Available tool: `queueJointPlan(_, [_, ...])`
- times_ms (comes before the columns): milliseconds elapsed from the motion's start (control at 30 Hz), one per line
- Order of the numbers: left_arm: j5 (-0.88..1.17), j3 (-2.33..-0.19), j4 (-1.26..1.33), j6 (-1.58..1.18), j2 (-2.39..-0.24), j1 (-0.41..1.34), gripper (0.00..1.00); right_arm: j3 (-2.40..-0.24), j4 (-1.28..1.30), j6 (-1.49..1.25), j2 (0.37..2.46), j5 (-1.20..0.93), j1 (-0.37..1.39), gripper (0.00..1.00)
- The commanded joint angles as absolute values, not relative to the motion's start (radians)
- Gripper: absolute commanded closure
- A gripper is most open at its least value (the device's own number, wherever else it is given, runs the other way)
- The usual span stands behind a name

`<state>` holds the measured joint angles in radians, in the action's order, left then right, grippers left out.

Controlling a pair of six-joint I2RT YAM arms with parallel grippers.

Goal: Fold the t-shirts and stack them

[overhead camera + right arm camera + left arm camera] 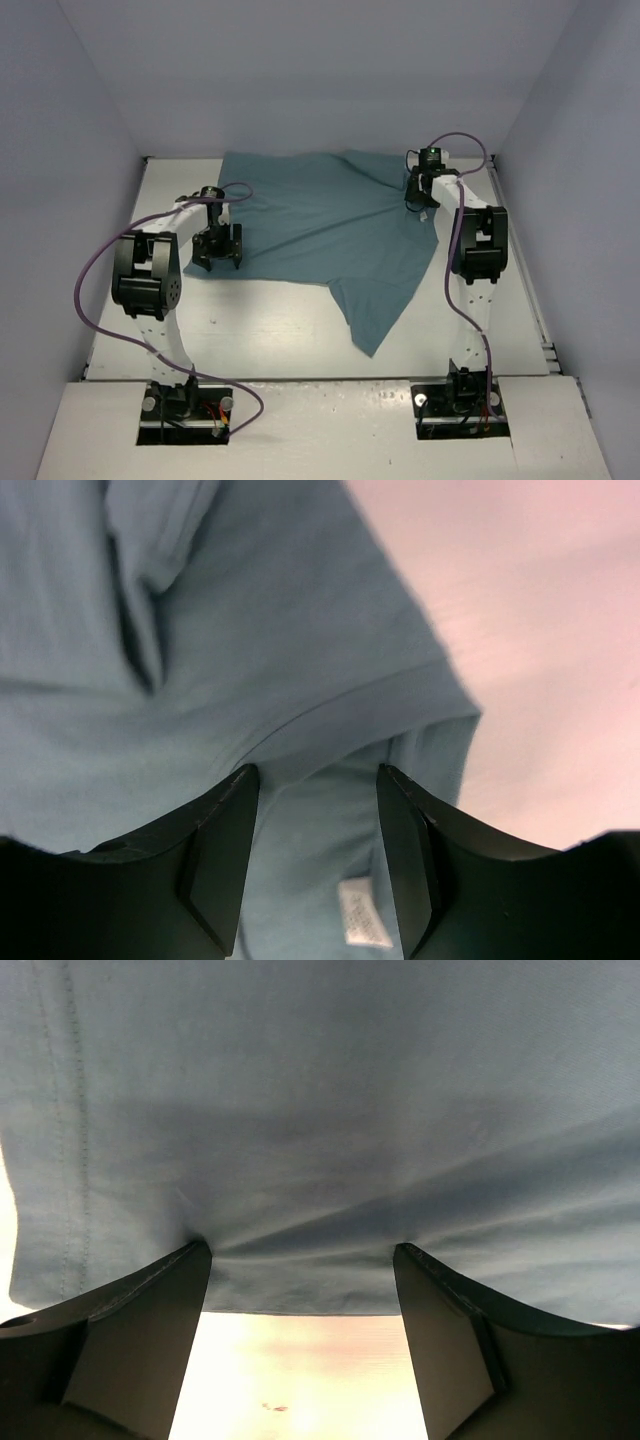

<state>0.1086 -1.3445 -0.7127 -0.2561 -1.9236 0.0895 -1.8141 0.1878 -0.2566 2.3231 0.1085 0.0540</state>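
The teal-blue t-shirt (pixel 325 222) lies spread on the white table, with one corner trailing toward the near edge. My left gripper (pixel 218 250) stands over its left near edge. In the left wrist view the left gripper (pixel 300 1252) is open wide, both fingertips (pixel 196 1255) pressing on the cloth (pixel 330 1110) just inside its hem, which puckers between them. My right gripper (pixel 419 196) is at the shirt's right side, where creases run toward it. In the right wrist view the right gripper (pixel 315 776) is open, straddling the collar fold (pixel 330 720); the white label (pixel 362 916) shows between the fingers.
The white table (pixel 250 320) is walled by pale panels at the back and both sides. Purple cables loop from both arms. The arm bases (pixel 185 400) sit at the near edge. A small reddish mark (pixel 272 1407) is on the table below the left gripper.
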Motion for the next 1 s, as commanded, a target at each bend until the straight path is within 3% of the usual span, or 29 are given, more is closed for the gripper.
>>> queueJointPlan(0, [0.162,-1.353,-0.701,-0.309,-1.892,0.125,0.29,-1.89,0.207,-0.202,2.326,0.114,0.028,0.52])
queueJointPlan(133, [0.194,-1.344,-0.703,-0.338,-1.833,0.141,0.29,-1.89,0.209,-0.188,2.239,0.058,0.029,0.51])
queueJointPlan(300, [0.144,-1.423,-0.729,-0.329,-1.709,0.138,0.28,-1.739,0.208,-0.208,2.003,0.011,0.046,0.51])
queueJointPlan(500, [0.074,-1.491,-0.758,-0.237,-1.686,0.135,0.27,-1.318,0.207,-0.364,1.677,-0.024,0.147,0.5])
queueJointPlan(767, [0.047,-1.483,-0.74,-0.193,-1.755,0.103,0.27,-0.965,0.203,-0.477,1.508,0.037,0.328,0.51])
queueJointPlan(967, [0.039,-1.477,-0.712,-0.196,-1.792,0.075,0.27,-0.806,0.188,-0.522,1.467,0.093,0.363,0.52])
